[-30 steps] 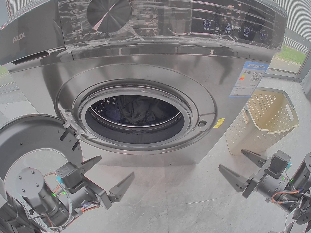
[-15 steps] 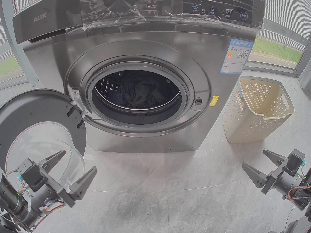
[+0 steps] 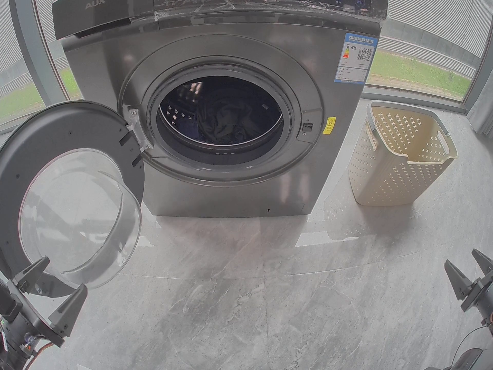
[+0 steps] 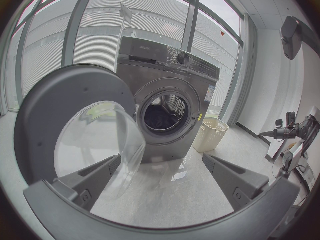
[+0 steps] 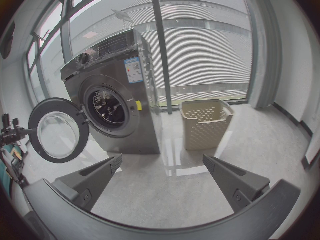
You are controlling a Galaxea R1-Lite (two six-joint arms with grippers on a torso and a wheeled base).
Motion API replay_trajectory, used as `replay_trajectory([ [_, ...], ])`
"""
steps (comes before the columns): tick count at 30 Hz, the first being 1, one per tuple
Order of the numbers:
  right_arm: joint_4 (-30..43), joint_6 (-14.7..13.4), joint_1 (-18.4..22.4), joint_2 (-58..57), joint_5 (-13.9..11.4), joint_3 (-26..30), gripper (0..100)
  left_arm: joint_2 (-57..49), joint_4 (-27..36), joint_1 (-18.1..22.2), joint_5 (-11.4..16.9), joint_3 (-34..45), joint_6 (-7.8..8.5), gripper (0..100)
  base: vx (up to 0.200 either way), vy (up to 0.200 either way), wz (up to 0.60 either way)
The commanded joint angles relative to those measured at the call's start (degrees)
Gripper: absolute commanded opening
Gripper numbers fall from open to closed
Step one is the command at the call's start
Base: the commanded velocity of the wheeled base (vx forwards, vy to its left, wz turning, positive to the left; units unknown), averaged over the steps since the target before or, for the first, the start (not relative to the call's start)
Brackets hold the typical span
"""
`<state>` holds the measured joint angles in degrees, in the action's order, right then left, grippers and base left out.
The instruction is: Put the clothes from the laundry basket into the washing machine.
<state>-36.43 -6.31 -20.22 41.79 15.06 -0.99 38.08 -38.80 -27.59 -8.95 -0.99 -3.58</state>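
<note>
The grey washing machine (image 3: pixel 221 104) stands ahead with its round door (image 3: pixel 67 191) swung open to the left. Dark clothes (image 3: pixel 226 116) lie inside the drum (image 4: pixel 165 110). A cream laundry basket (image 3: pixel 398 152) stands on the floor to the machine's right, and no clothes show inside it (image 5: pixel 205 122). My left gripper (image 3: pixel 51 291) is open and holds nothing, low at the left, just in front of the door's lower edge. My right gripper (image 3: pixel 472 271) is open with nothing in it, low at the right, well short of the basket.
Grey tiled floor (image 3: pixel 267 294) stretches between me and the machine. Tall windows (image 5: pixel 200 40) run behind the machine and basket. The open door (image 4: pixel 73 124) juts out close to my left gripper (image 4: pixel 160 160).
The whole head view has pulled back from the machine, so the camera moved. Both grippers now sit lower and farther out toward the picture's corners, still open.
</note>
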Motion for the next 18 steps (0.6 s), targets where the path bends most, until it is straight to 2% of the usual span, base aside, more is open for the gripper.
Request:
replay_trajectory([
  [1, 18.6, 2.6, 10.9, -26.2, -0.4, 0.8, 100, -20.2, 15.0, 11.7, 5.9, 1.0, -0.02, 100, 0.000, 0.000, 0.00],
  [4, 23.4, 2.9, 12.0, -30.5, -0.9, 0.8, 100, -23.2, 19.1, 13.8, 6.9, 1.0, -0.02, 100, -0.133, 0.000, 0.00],
  [6, 31.6, 2.7, 12.4, -36.1, -2.9, 0.9, 100, -26.1, 23.2, 15.9, 7.5, 1.0, -0.02, 100, -0.200, 0.000, 0.00],
  [9, 33.4, 1.1, 12.4, -36.4, -3.5, 0.7, 100, -27.9, 25.8, 17.7, 7.6, 1.0, 0.16, 100, -0.133, 0.000, 0.00],
  [11, 33.3, 0.6, 12.5, -36.3, -3.5, 0.7, 100, -30.7, 28.0, 19.1, 9.3, 1.0, 0.33, 100, 0.000, 0.000, 0.00],
  [14, 33.8, 1.6, 12.6, -36.3, -1.7, 0.6, 100, -32.9, 30.3, 20.8, 11.5, 1.0, 1.21, 100, 0.000, 0.000, 0.00],
  [16, 33.7, 3.5, 14.5, -36.3, 2.4, 0.6, 100, -32.9, 31.3, 21.5, 10.7, 1.0, 2.62, 100, 0.000, 0.000, 0.00],
  [17, 34.0, 4.7, 16.4, -36.6, 3.8, 0.5, 100, -32.9, 31.9, 22.8, 9.4, 1.0, 2.97, 100, 0.000, 0.000, 0.00],
  [18, 34.1, 6.0, 18.2, -37.2, 3.7, 0.5, 100, -33.5, 32.7, 24.8, 8.6, 1.0, 3.23, 100, 0.000, 0.000, 0.00],
])
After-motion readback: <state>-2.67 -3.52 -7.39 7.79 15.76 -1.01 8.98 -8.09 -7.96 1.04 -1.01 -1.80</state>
